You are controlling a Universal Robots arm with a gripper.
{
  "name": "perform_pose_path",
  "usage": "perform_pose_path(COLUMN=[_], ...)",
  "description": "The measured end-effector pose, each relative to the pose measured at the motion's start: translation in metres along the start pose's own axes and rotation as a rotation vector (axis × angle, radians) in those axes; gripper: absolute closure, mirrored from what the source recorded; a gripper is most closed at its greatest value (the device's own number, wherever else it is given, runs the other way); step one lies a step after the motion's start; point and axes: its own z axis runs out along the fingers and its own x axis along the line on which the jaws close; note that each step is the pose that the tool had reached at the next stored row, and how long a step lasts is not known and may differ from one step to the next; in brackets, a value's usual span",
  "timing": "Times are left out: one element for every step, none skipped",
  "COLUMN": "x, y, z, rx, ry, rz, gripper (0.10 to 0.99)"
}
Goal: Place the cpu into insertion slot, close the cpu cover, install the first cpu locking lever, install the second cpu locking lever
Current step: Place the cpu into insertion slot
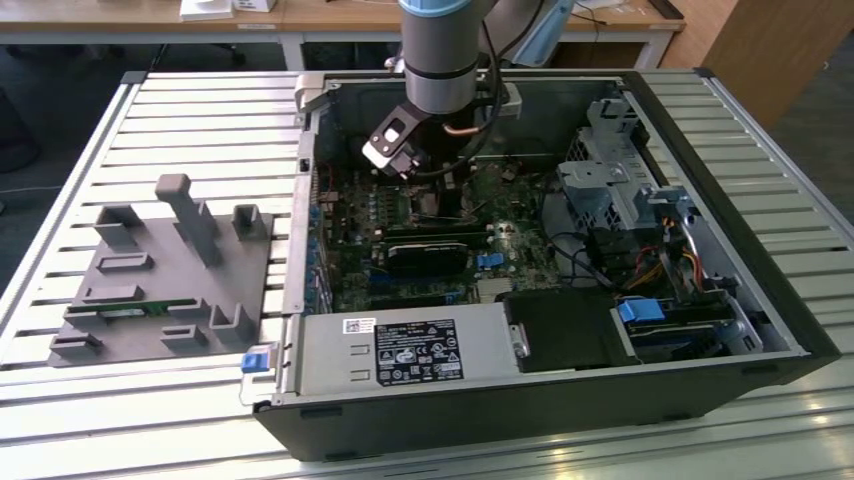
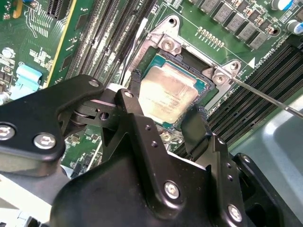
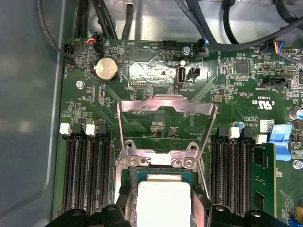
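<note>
Tabletop of metal slats [image 1: 80, 130] carries an open black computer case [image 1: 534, 420] and, to the exterior view's left of it, a grey moulded fixture [image 1: 160, 290]. The arm [image 1: 441, 50] descends from above into the case.

Inside the case lies the green circuit board [image 3: 156, 71]. Long black memory slots [image 3: 87, 175] run along two sides of the socket area.

In the first wrist view, the cpu cover [image 3: 165, 106] stands raised on its hinge, clear of the socket, with bare board visible through its window. A thin metal lever rod [image 2: 265, 97] extends away from one corner of the socket.

The insertion slot [image 2: 187, 56] holds the cpu [image 2: 168, 90], which sits flat within the black frame, pale face up.

The gripper [image 2: 164, 97] is positioned directly over the slot. Its fingers [image 2: 195, 124] are spread to the width of the chip, one at each of two opposite edges, not gripping the cpu between them.
</note>
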Motion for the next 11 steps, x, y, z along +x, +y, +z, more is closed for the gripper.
perform_pose_path(x=[0.0002, 0.0004, 0.0006, 0.0008, 0.0009, 0.001, 0.0011, 0.0012, 0.0013, 0.0013, 0.0014], y=[0.0, 0.0, 0.0, -0.0001, -0.0001, 0.0, -0.0001, -0.0001, -0.0001, -0.0001, -0.0001], z=[0.0001, 0.0002, 0.0003, 0.0005, 0.0006, 0.0007, 0.0008, 0.001, 0.0011, 0.0012, 0.0014], rx=[0.0, 0.0, 0.0, 0.0, 0.0, 0.0, 0.0, 0.0, 0.0, 0.0, 0.0], ry=[0.0004, 0.0009, 0.0013, 0.0016, 0.0019, 0.0023, 0.0028, 0.0033, 0.0038, 0.0045, 0.0049], rz=[0.0, 0.0, 0.0, 0.0, 0.0, 0.0, 0.0, 0.0, 0.0, 0.0, 0.0], gripper=[0.471, 0.471, 0.471, 0.471, 0.471, 0.471, 0.471, 0.471, 0.471, 0.471, 0.471])
